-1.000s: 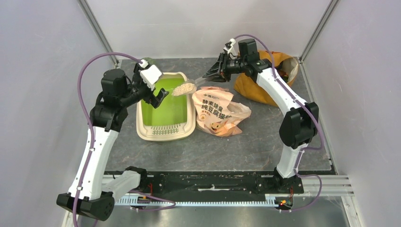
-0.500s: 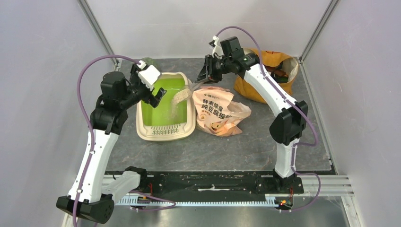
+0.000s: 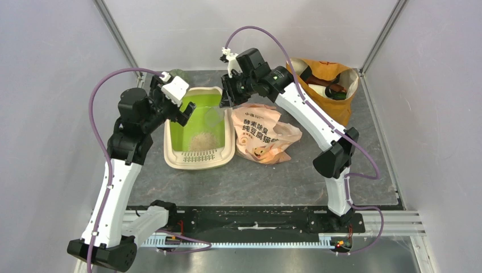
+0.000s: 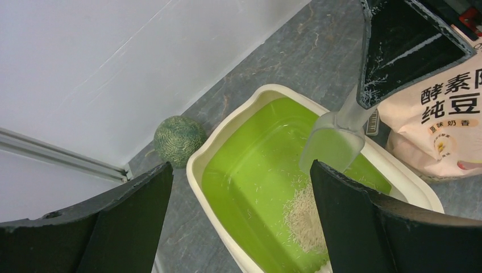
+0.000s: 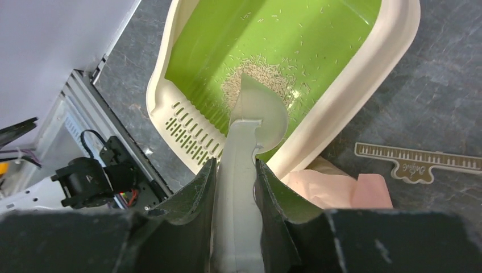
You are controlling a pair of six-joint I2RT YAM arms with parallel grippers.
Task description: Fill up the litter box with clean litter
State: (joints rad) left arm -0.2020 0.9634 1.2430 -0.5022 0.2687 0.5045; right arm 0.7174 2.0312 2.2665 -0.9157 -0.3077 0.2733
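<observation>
The litter box (image 3: 169, 143), cream with a green inside, lies left of centre. A small heap of clean litter (image 3: 199, 141) sits near its slotted end. My right gripper (image 3: 227, 101) is shut on the handle of a translucent scoop (image 3: 215, 118), which hangs tipped down and empty over the box. The right wrist view shows that gripper (image 5: 236, 176), the scoop (image 5: 257, 108), the litter (image 5: 256, 79) and the box rim (image 5: 392, 51). Above the box's left rim my left gripper (image 3: 181, 112) stands open and empty. Its wrist view shows the gripper (image 4: 239, 222), the litter (image 4: 307, 219), the scoop (image 4: 332, 148) and the box rim (image 4: 196, 165).
A peach printed bag (image 3: 261, 133) lies right of the box, touching it. A mustard-yellow fabric bag (image 3: 324, 88) stands at the back right. A green ball (image 3: 176, 74) rests behind the box by the wall. A small ruler tag (image 5: 420, 162) lies on the mat.
My right arm swung left over the box and tipped the scoop. The litter poured out and now lies as a heap in the box. My left arm barely shifted.
</observation>
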